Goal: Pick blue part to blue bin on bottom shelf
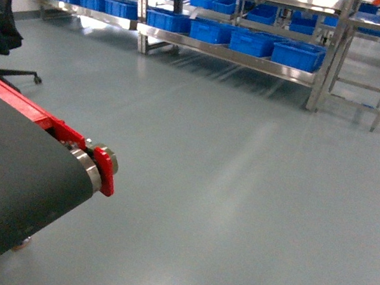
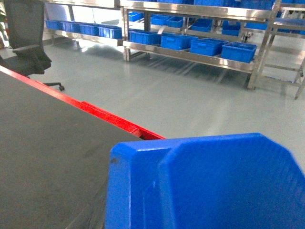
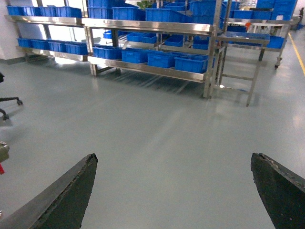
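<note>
Blue plastic part (image 2: 205, 183) fills the left tool's view, grip unclear; right tool (image 3: 174, 191) gapes wide; next, drive toward the brushed steel bottom shelf (image 1: 230, 55) at twelve o'clock.

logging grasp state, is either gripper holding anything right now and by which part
The right gripper is open and holds nothing. A blue part fills the left wrist view close up, likely in the left gripper, but its fingers and the hold point are not visible.

The right gripper (image 3: 174, 191) hangs above the floor, its jaws spread wide with nothing between them.
</note>
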{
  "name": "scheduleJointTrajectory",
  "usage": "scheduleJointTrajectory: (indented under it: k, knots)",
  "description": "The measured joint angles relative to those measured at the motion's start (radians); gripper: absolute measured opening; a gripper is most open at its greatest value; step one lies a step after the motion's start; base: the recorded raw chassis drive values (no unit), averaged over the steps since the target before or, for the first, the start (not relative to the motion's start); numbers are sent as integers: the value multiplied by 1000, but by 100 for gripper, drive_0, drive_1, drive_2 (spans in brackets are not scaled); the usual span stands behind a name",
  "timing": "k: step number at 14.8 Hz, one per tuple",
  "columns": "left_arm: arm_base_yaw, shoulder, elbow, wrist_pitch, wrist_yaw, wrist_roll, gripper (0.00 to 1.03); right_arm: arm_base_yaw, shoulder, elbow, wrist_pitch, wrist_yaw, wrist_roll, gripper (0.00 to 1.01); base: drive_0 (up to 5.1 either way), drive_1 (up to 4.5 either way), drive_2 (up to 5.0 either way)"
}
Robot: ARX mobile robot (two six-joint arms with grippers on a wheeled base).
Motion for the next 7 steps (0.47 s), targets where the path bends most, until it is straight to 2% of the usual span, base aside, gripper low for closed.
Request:
scheduleJointTrajectory:
  k: [7]
  knots:
    - [0,1,0,0,0,0,44,0,0,0,0,0,0,98,-159,-159,-159]
